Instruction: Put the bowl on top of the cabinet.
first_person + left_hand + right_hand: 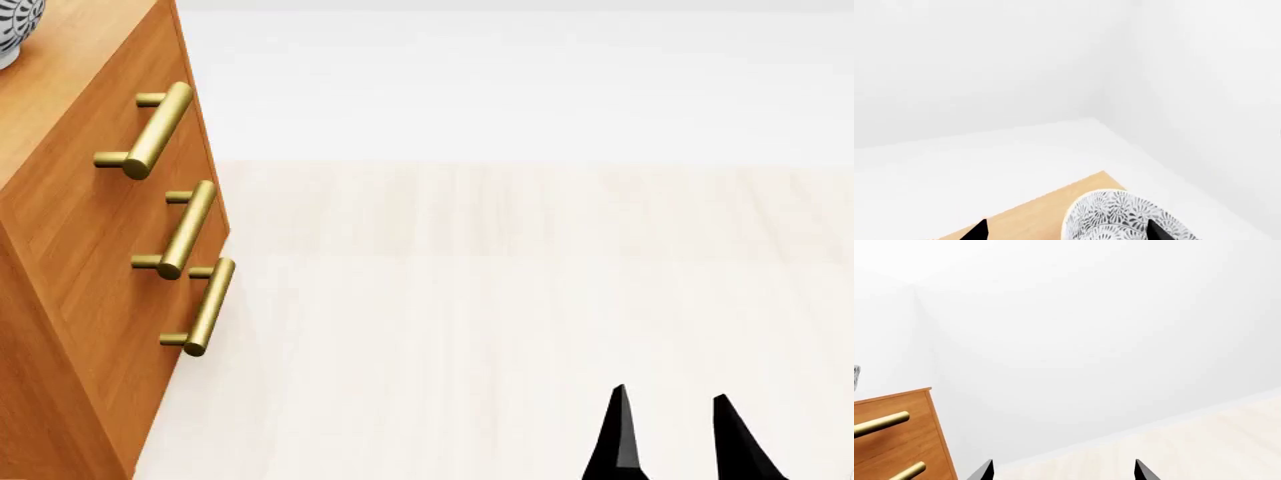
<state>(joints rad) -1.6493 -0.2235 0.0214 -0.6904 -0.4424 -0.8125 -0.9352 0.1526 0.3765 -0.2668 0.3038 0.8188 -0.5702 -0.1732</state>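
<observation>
The bowl [1117, 215], white with a dense dark-grey floral pattern, stands on the cabinet's light wooden top [1034, 215] near its corner. My left gripper [1067, 231] is open just above that top. One of its fingertips [1154, 231] overlaps the bowl and the other hangs over bare wood. In the head view the cabinet [80, 260] fills the left side, and only a sliver of the bowl [16, 30] shows on it at the upper left corner. My right gripper [674, 435] is open and empty over the floor, well to the right of the cabinet [894, 440].
Three brass bar handles [187, 228] stick out from the cabinet's drawer fronts toward the room. A pale wooden floor [534, 300] stretches to the right of the cabinet up to a white wall [534, 80].
</observation>
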